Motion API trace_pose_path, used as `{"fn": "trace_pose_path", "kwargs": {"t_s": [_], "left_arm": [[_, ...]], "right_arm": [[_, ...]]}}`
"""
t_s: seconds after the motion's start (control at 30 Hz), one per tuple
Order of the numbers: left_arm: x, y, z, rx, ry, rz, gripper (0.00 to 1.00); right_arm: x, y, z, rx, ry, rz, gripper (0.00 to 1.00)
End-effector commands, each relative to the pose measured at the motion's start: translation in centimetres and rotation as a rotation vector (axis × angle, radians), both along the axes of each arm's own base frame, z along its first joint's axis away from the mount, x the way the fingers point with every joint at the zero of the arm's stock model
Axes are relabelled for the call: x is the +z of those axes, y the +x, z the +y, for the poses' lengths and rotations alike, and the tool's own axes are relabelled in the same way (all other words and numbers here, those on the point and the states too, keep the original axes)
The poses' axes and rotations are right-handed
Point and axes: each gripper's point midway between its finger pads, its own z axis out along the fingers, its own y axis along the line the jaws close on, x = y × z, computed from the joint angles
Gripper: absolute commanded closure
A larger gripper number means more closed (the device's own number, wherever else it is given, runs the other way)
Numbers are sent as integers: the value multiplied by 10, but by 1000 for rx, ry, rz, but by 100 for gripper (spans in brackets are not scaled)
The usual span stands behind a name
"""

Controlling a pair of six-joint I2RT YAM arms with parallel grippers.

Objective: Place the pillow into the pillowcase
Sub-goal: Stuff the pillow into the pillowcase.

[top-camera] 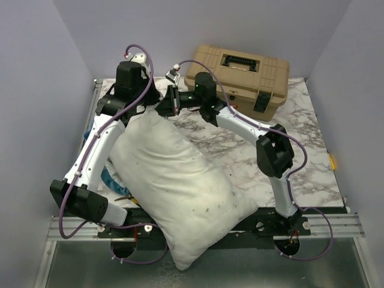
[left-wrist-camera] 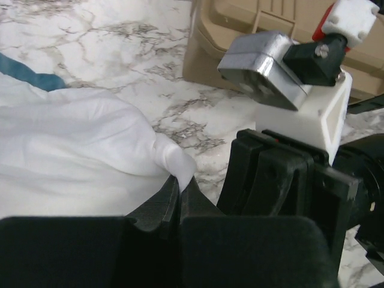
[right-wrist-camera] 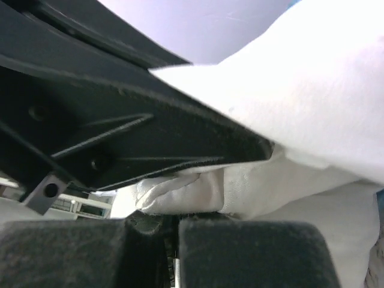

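Note:
The pillow (top-camera: 180, 180), white, plump and speckled, is held up by its far corner, high over the table, and slants down from there to past the table's near edge. Both grippers meet at its far corner. My left gripper (top-camera: 153, 108) (left-wrist-camera: 180, 183) is shut on a small fold of the pillow (left-wrist-camera: 72, 138) at that corner. Right beside it, my right gripper (top-camera: 171, 105) (right-wrist-camera: 171, 216) is shut on bunched cloth of the pillow (right-wrist-camera: 312, 90). Of the pillowcase, only a blue edge (top-camera: 110, 178) (left-wrist-camera: 24, 71) peeks out beside the pillow; the rest is hidden.
A tan toolbox (top-camera: 240, 75) (left-wrist-camera: 240, 24) stands at the back of the marble table (top-camera: 300, 156), just behind the grippers. The left arm (top-camera: 90, 156) runs along the pillow's left side, over the blue edge. Grey walls close in the left, right and back.

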Motion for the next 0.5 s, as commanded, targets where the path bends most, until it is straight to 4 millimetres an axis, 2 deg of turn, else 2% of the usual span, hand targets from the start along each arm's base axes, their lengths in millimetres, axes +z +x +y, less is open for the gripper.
{"fn": "trace_pose_path", "kwargs": {"t_s": [0.0, 0.07, 0.17, 0.3, 0.47], "left_arm": [[31, -17, -39, -125, -207, -60, 100], [37, -24, -49, -162, -249, -63, 100], [56, -33, -68, -220, -313, -95, 100], [69, -32, -62, -164, -300, -139, 100], [103, -38, -80, -266, -381, -191, 100]], "right_arm": [[69, -9, -18, 10, 174, -53, 100], [75, -2, -15, 2, 180, -63, 100], [70, 11, -3, -18, 140, -45, 100], [73, 14, 4, -7, 176, -19, 100], [50, 12, 3, -19, 96, 7, 100]]}}
